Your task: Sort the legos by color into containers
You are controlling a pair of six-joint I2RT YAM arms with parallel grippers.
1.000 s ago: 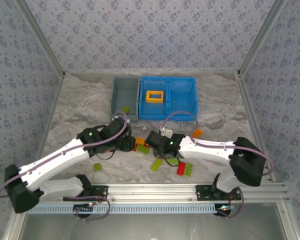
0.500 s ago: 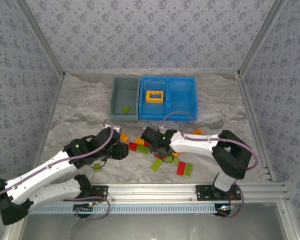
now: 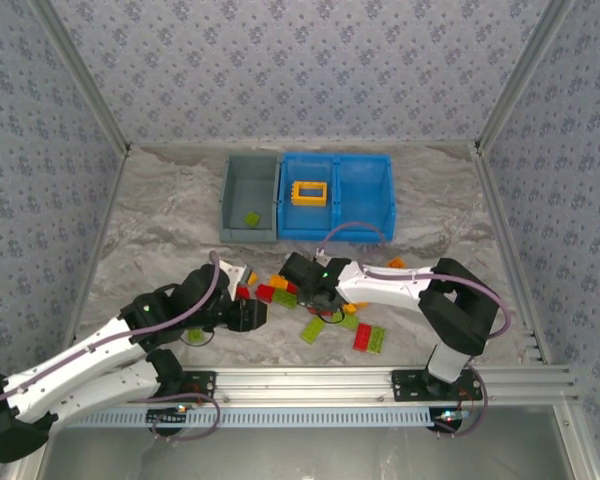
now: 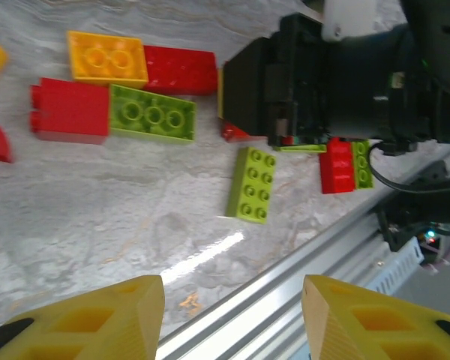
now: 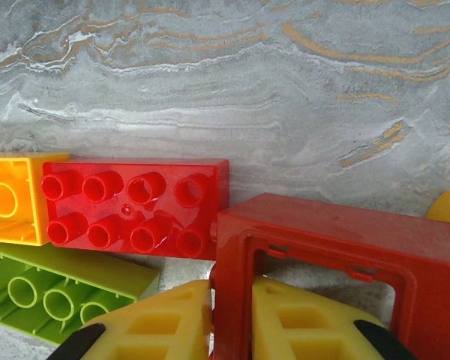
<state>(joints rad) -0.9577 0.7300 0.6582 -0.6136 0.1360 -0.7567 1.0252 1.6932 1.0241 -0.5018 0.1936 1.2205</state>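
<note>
At the back of the counter (image 3: 160, 220) stand the grey bin (image 3: 227, 195) and, touching its right side, the blue tray (image 3: 335, 158). The bin holds one green piece (image 3: 251, 217). The tray's left compartment holds a yellow frame (image 3: 309, 192), and nothing shows in its right one, so red likely belongs there.

Nearer the arm bases, the loose legos (image 3: 312, 330) lie in a cluster between the two grippers. The right gripper (image 5: 231, 300) is down in that cluster, clenched on the red frame (image 5: 337, 232). One finger (image 5: 157, 326) is outside the frame's left wall and the other is inside the opening, both pressed to that wall. The frame lies flat, and its long side seems to run across the wrist view. The grasp therefore sits at one end rather than the middle, and the frame may tip when lifted. From this gripper the tray's right compartment lies beyond the cluster and somewhat to the right, and the right arm is the nearer one to it.

The left gripper (image 4: 229, 300) hangs released with nothing between its fingers, just left of the cluster and near a lone green brick (image 4: 253, 184). The right arm's wrist is close in front of it, so the two arms crowd each other here.

A red brick (image 5: 135, 206) sits against the frame's outer corner, with an orange brick (image 5: 11, 199) touching its far end. Another green brick (image 5: 52, 289) lies just beside the outside finger. Any of these could be dragged along when the frame rises.
</note>
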